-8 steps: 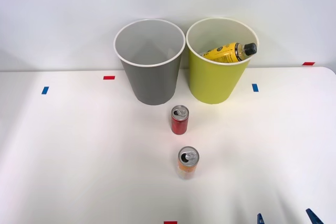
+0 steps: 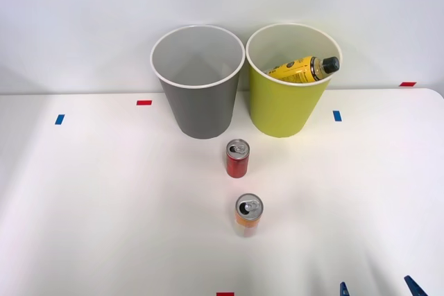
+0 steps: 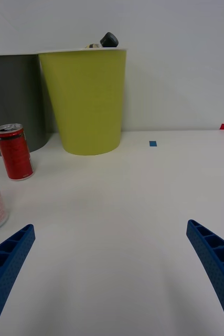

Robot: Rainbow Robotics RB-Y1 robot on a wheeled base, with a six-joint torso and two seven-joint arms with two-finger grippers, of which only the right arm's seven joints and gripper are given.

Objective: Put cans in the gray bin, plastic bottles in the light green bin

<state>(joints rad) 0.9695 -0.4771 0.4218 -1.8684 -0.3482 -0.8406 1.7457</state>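
Fingers [image 3: 9,262] are spread wide apart, nothing held between them; the right gripper [image 2: 378,289] is seen low over the near right edge of the surface [image 2: 104,206]. Closest target is judged to be the orange-yellow can [image 2: 248,214], upright, well apart from the fingertips and off to their left. The red can [image 2: 237,158] is stood upright just beyond it, near the foot of the bins. The gray bin [image 2: 198,81] is seen holding nothing; the light green bin [image 2: 286,81] is set just beside it, rims nearly touching. The yellow bottle [image 2: 303,68] is already lodged in the green bin, black cap tipped up against the rim, so the bottle part is judged done and both cans are left. Cans are expected to be light, stiff but thin-walled, smooth and a bit slippery, easily tipped; a grip across the mid-body is advised, moderate squeeze, tops left alone. Surface is plain white, flat, marked with small red and blue tape tabs [image 2: 143,102]. A bare white wall is seen behind the bins.
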